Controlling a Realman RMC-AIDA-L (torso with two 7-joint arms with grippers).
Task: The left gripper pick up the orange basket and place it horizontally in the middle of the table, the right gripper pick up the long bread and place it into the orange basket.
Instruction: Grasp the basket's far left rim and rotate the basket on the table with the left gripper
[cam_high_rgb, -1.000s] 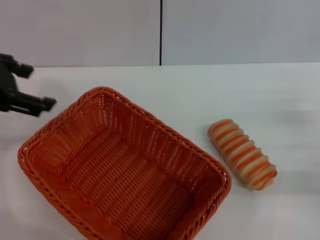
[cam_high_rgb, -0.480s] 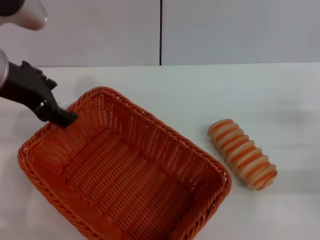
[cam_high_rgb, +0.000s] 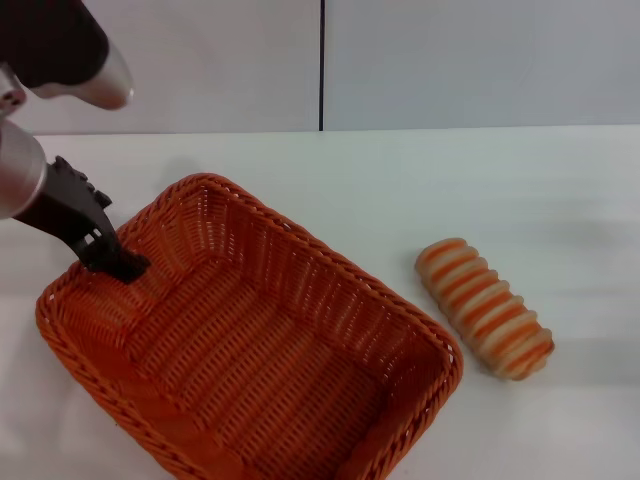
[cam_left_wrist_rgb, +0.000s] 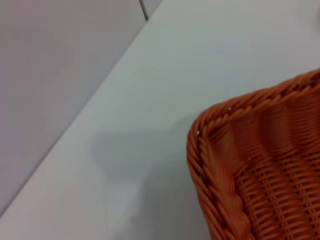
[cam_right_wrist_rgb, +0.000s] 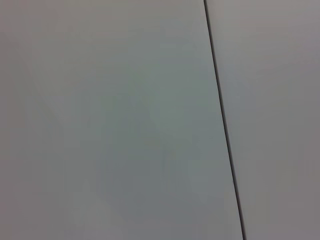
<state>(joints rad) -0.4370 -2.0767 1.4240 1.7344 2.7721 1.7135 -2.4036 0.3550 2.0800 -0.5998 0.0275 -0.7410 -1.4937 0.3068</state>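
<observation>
White, broad flat counter (cam_high_rgb: 400, 180) carries everything. Large rectangular orange woven wicker basket (cam_high_rgb: 250, 340) sits skewed on the counter's left-centre, one corner pointing away from the robot; the left wrist view shows a braided rim corner (cam_left_wrist_rgb: 210, 125) over bare counter. Silver-and-black left claw (cam_high_rgb: 118, 264) hangs at the basket's far-left rim, tips at or just inside the wall; fingers are spread wide open. Small ridged cream-and-orange long bread (cam_high_rgb: 485, 307) lies right of the basket, apart. Right claw not visible.
</observation>
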